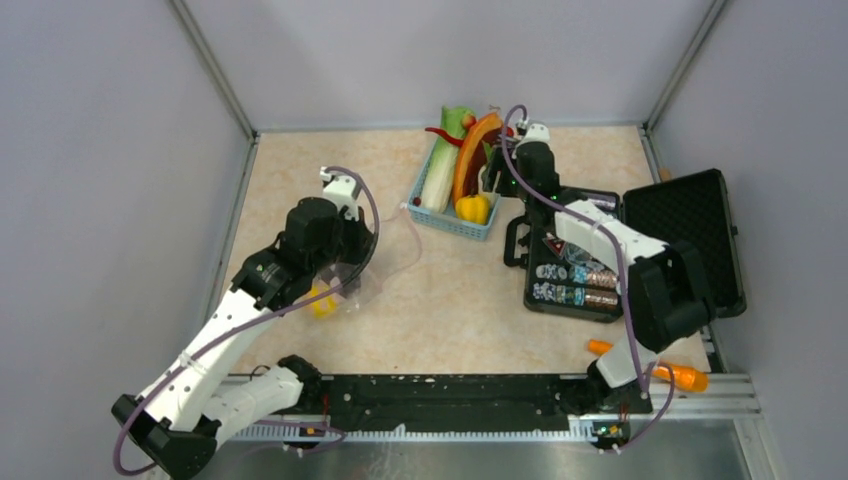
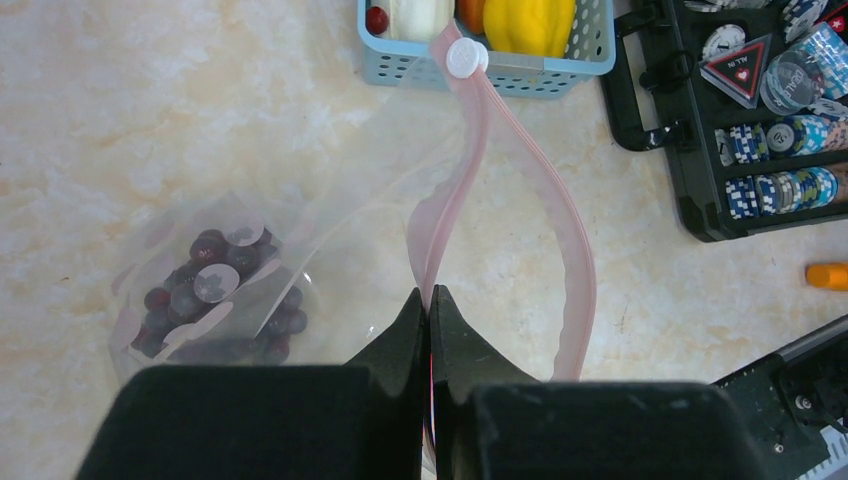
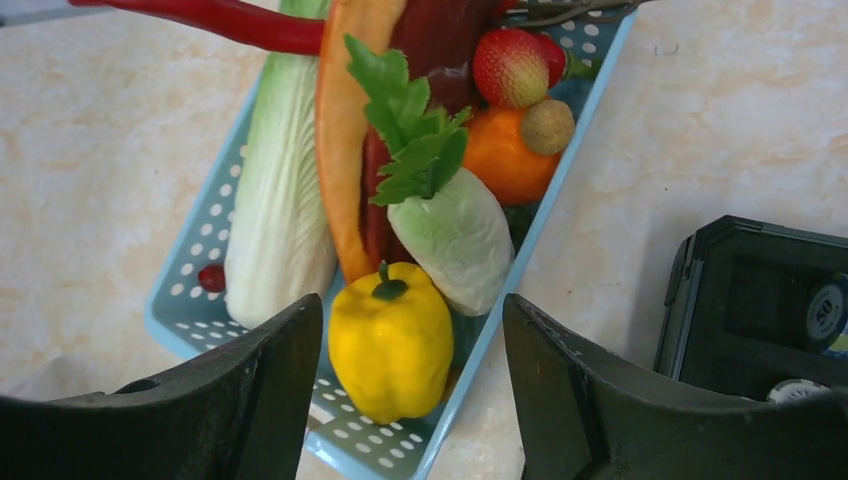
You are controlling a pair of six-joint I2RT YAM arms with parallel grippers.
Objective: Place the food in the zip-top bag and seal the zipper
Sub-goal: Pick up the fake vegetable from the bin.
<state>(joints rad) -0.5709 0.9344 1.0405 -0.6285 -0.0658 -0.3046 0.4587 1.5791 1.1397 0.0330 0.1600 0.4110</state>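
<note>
The clear zip-top bag (image 2: 340, 230) lies on the table with dark purple grapes (image 2: 215, 290) inside. Its pink zipper (image 2: 575, 260) loops open toward the basket. My left gripper (image 2: 429, 297) is shut on one side of the bag's mouth strip. From above, that gripper (image 1: 345, 270) sits over the bag (image 1: 385, 255). My right gripper (image 3: 412, 305) hangs open over the blue basket (image 3: 190, 300), its fingers either side of a yellow pepper (image 3: 390, 345) and above it. The basket also holds a long cabbage (image 3: 275, 200), a red chili (image 3: 250, 22), an orange (image 3: 500, 160) and a strawberry (image 3: 510, 65).
A black hard case (image 1: 690, 215) with chips and packets lies open at the right, close to the basket (image 1: 450, 222). Two orange pieces (image 1: 680, 377) lie near the right arm's base. Grey walls close in the table on three sides.
</note>
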